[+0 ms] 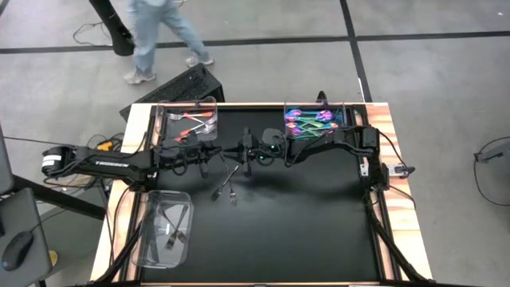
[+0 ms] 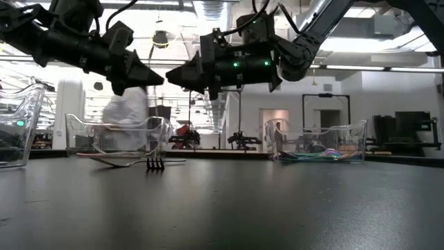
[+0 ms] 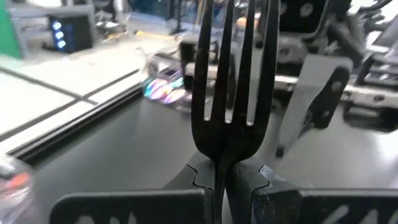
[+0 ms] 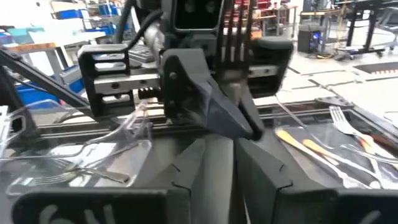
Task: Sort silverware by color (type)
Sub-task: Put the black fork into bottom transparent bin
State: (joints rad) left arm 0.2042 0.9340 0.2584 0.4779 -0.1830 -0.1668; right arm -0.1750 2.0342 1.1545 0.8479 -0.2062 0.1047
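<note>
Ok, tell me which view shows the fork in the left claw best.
The left wrist view: the dark fork fills the picture, tines up, clamped by the left claw. The right wrist view shows its tines partly, behind the left claw. The high and low views show the two claws meeting, but the fork cannot be made out there.

fork [image 3: 227,74] tines cut off at frame edge, person [image 2: 128,114] blurred

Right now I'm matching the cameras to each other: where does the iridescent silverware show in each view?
High view: iridescent silverware, upper part, right of centre.
Low view: right of centre, low and far back.
Left wrist view: blurred patch left of the fork.
Right wrist view: not in it.
Shared landmark: the dark fork clamped in the left gripper, also seen in the right wrist view.
</note>
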